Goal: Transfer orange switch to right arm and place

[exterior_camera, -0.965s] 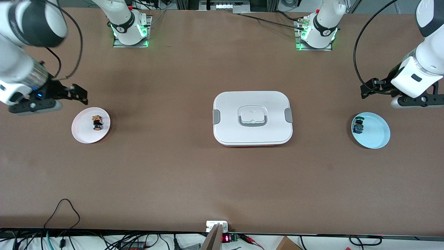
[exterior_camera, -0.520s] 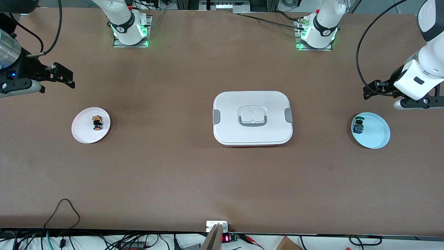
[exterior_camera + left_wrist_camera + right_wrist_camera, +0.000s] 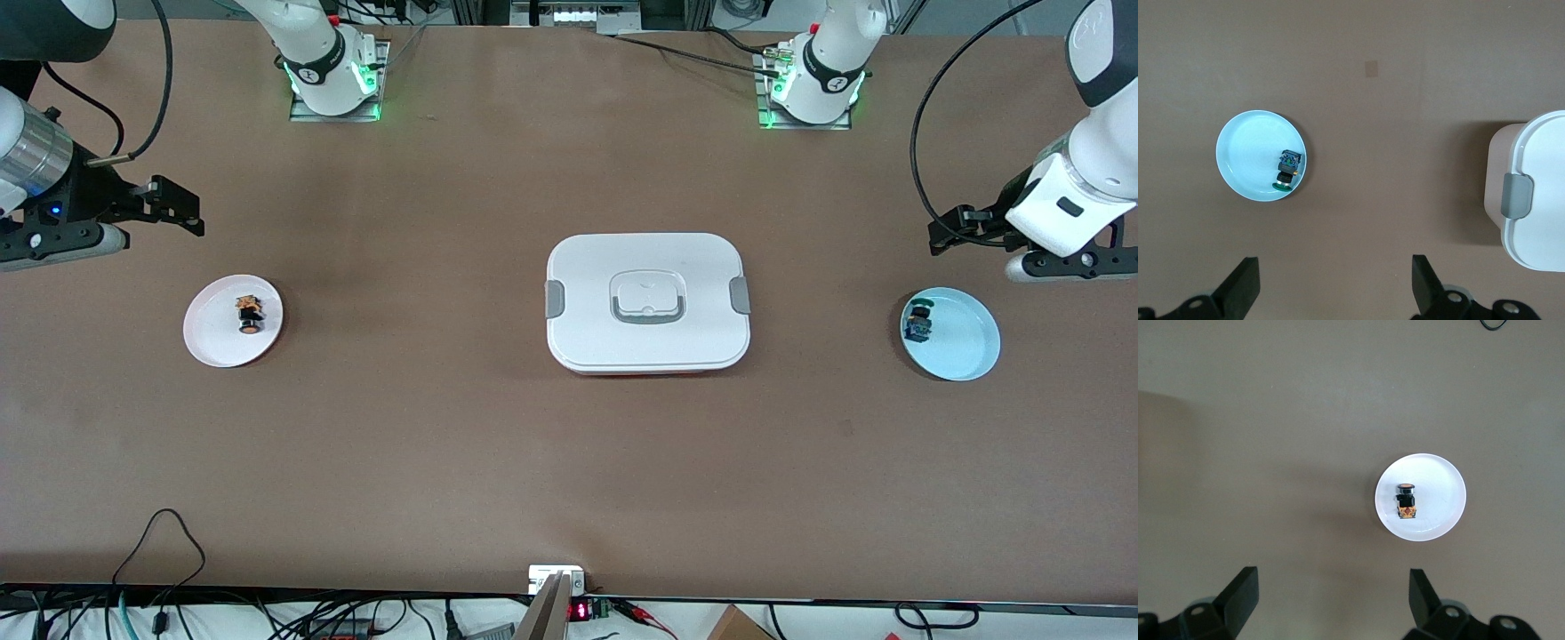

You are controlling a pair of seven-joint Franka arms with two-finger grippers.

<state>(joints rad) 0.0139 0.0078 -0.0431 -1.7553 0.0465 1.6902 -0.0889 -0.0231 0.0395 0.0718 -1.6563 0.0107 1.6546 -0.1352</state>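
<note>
The orange switch lies on its side on a white plate at the right arm's end of the table. It also shows in the right wrist view on the plate. My right gripper is open and empty, up over bare table beside that plate; in the right wrist view nothing is between its fingers. My left gripper is open and empty over bare table beside a pale blue plate; its wrist view shows only table between the fingers.
A blue-and-green switch lies on the pale blue plate, also in the left wrist view. A white lidded box with grey clips stands mid-table; its corner shows in the left wrist view. Cables hang off the table's near edge.
My right gripper has drawn away from the white plate toward the table's end and then come back slightly; it stays open. The left arm has barely moved. The switches lie still.
</note>
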